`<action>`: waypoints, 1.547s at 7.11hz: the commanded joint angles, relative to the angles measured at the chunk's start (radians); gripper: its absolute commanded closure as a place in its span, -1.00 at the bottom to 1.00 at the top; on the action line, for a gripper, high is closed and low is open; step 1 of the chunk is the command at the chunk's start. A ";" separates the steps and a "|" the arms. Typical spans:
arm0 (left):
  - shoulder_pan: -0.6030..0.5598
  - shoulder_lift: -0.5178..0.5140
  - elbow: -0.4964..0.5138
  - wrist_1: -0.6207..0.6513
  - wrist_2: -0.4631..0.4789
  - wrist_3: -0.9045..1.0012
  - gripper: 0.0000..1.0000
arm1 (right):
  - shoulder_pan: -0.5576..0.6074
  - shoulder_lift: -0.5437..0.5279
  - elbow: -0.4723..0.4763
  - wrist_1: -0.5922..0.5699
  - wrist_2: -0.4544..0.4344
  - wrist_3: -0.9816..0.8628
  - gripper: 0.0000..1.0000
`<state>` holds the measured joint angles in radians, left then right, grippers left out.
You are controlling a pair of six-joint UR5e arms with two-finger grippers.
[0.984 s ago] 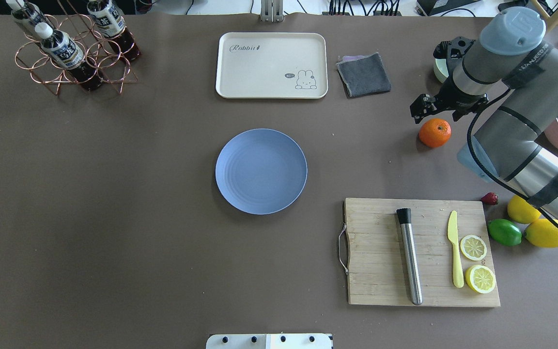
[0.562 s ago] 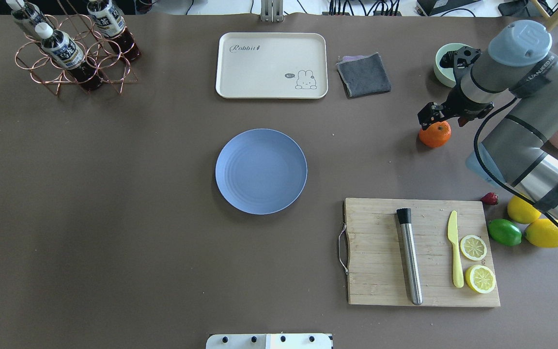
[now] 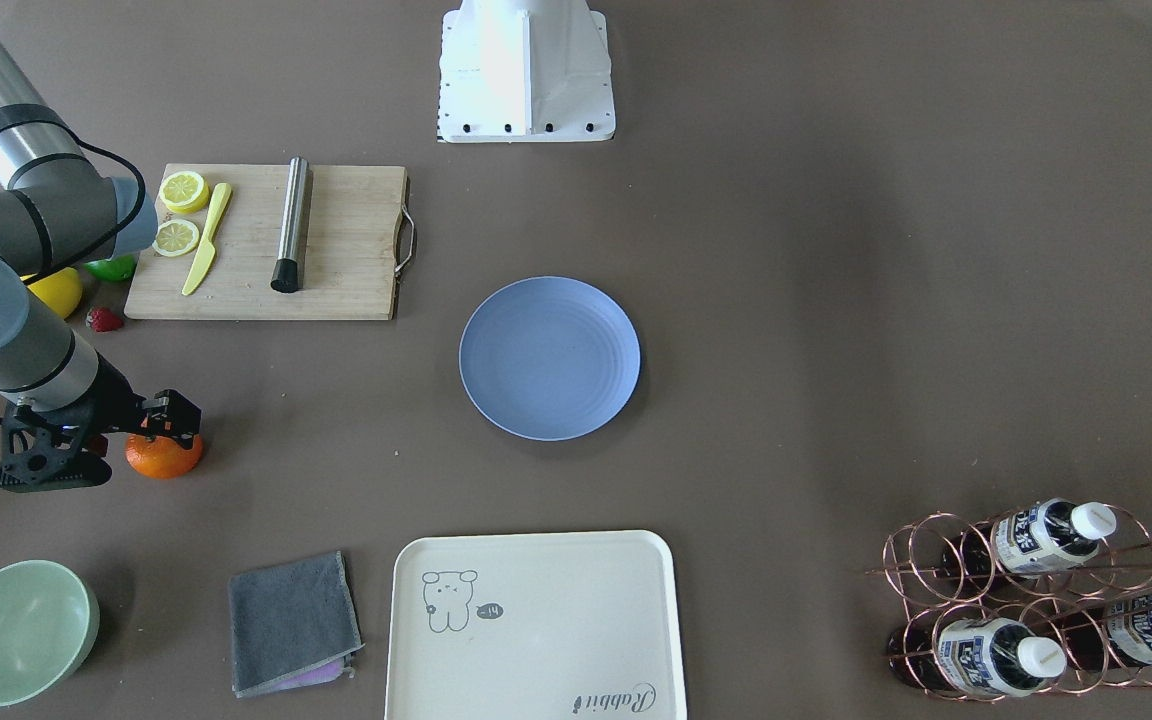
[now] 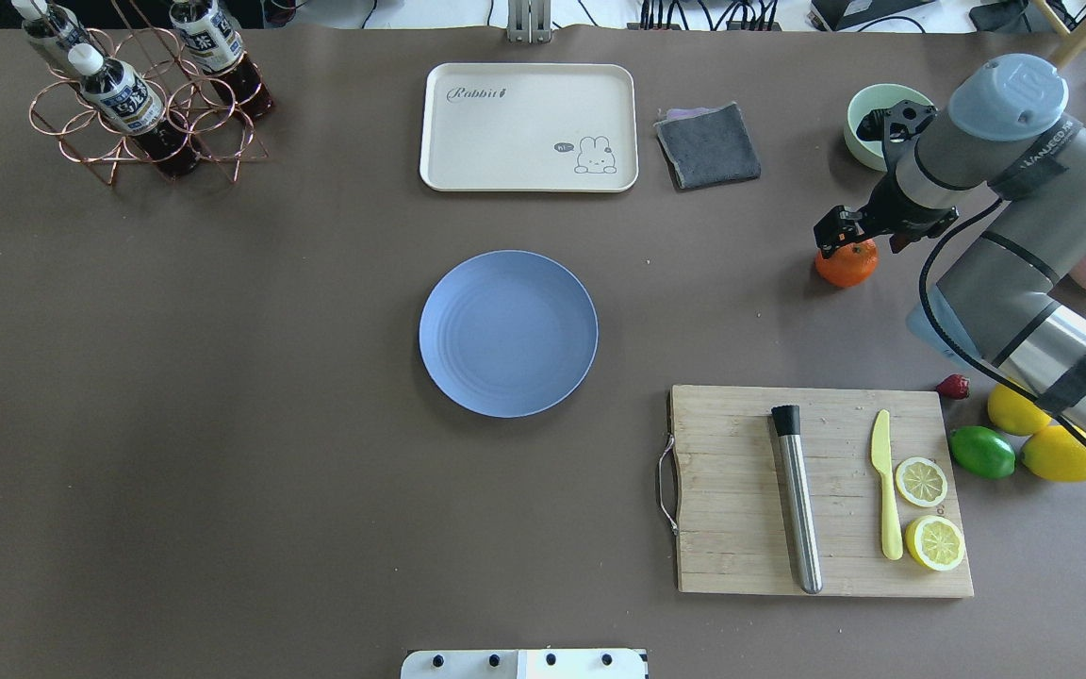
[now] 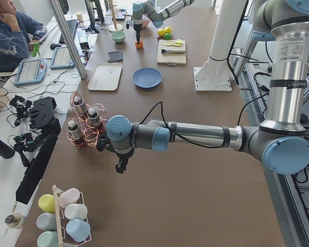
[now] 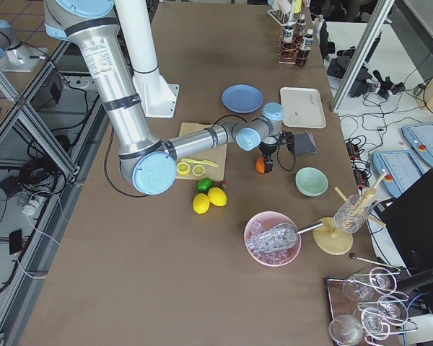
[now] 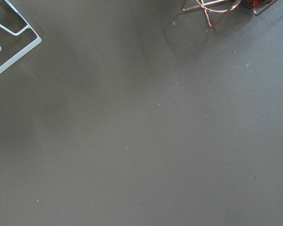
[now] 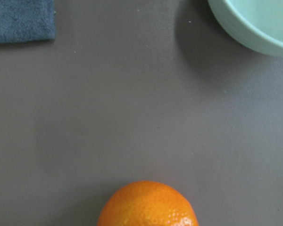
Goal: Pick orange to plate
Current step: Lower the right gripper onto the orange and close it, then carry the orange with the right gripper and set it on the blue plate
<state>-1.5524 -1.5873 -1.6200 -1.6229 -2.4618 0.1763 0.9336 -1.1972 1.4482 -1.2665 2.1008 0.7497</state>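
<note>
Two robot arms are stationed at a brown table, and only the right one is placed near the fruit. The small, round, bright-orange orange is seen resting on the bare tabletop, well apart from the round, pale blue-lavender matte plate, on the plate's right-arm side and slightly farther from the robot's base than the plate. The black two-finger right gripper is held directly over the orange, pointing downward, with its fingers spread apart on either side of the fruit's top. No clamping on the fruit can be made out.

From the right wrist camera, the orange is shown at the bottom centre, so it is judged to lie straight below the fingers. Being round, the fruit has no long axis to be matched. A short descent and a closing of the fingers are judged to be all that the grasp requires, followed by a long carry toward the plate, which is empty.

The left gripper is seen well beyond the plate's opposite side, near a copper wire bottle rack. Whether its fingers are apart or together cannot be told.
</note>
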 commanded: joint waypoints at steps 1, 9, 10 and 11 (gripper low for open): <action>0.000 0.001 0.003 0.000 0.001 0.000 -0.96 | -0.019 0.004 0.000 0.001 -0.008 0.032 -0.91; 0.002 0.013 -0.003 -0.002 0.000 0.000 -0.96 | -0.115 0.201 0.115 -0.207 -0.051 0.322 1.00; 0.002 0.015 -0.003 -0.002 0.000 0.000 -0.96 | -0.196 0.256 0.110 -0.217 -0.115 0.462 1.00; 0.002 0.013 -0.003 -0.002 0.000 0.000 -0.96 | -0.282 0.324 0.106 -0.227 -0.178 0.629 1.00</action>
<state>-1.5508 -1.5731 -1.6231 -1.6243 -2.4620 0.1764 0.7512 -0.9563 1.5575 -1.4676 1.9960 1.1929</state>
